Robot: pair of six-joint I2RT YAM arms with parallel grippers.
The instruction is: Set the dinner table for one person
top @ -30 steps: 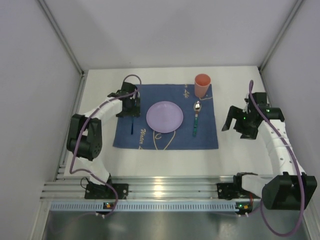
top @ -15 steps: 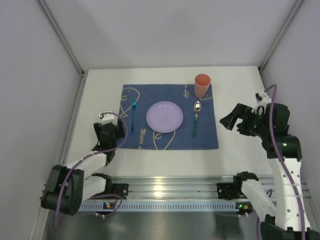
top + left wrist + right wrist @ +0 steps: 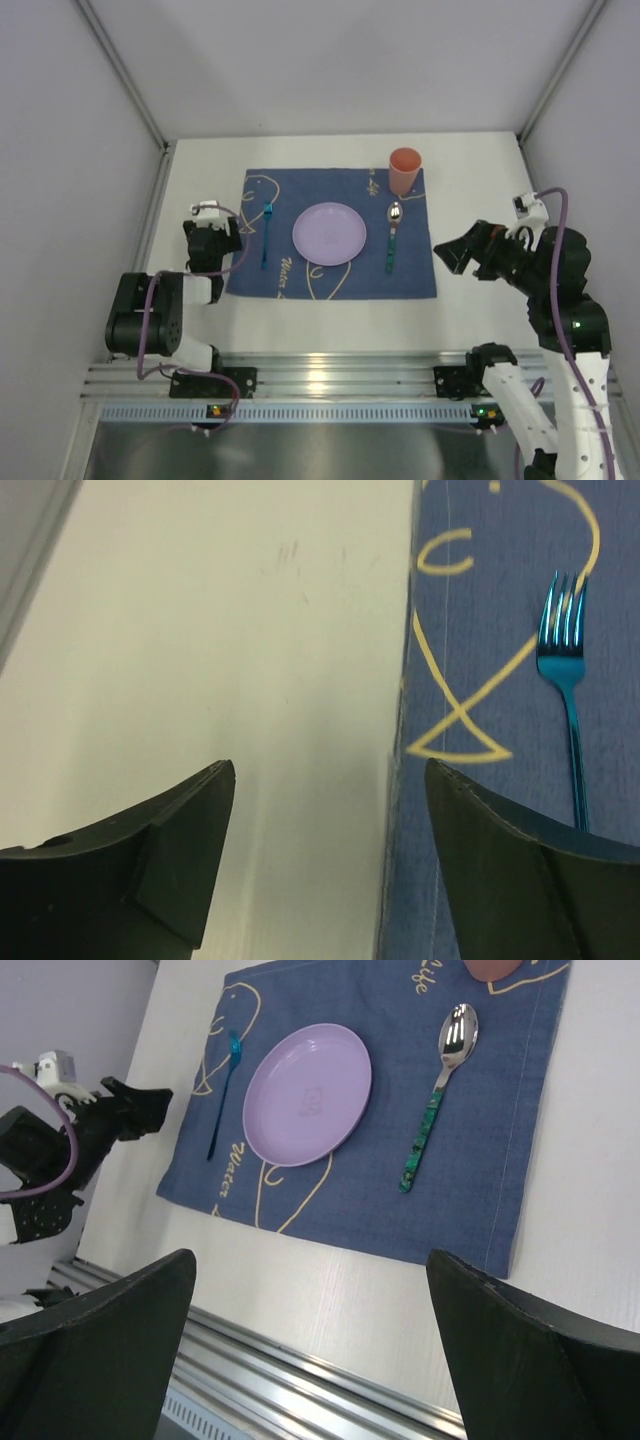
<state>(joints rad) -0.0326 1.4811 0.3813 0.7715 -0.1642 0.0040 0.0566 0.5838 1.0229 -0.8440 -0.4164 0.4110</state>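
On the white dinner table point(image 3: 480, 170) lies a dark blue cloth point(image 3: 340, 275) with line drawings. On it sit a lilac plate point(image 3: 329, 233), a blue fork point(image 3: 266, 232) to its left, a spoon with a green handle point(image 3: 392, 235) to its right and an orange cup point(image 3: 404, 171) at the cloth's far right corner. My left gripper point(image 3: 212, 228) is open and empty, low over the table just left of the cloth's edge; the fork point(image 3: 566, 680) shows ahead of it. My right gripper point(image 3: 462, 250) is open and empty, raised right of the cloth; plate point(image 3: 307, 1093) and spoon point(image 3: 438, 1090) show below it.
Grey walls close in the table on the left, back and right. An aluminium rail point(image 3: 340, 375) with the arm bases runs along the near edge. The left arm's purple cable point(image 3: 40, 1130) shows in the right wrist view.
My left gripper swung away from the fork, down toward the near edge, then came back up beside the cloth's left edge. My right arm lifted and drew back, turning toward the cloth.
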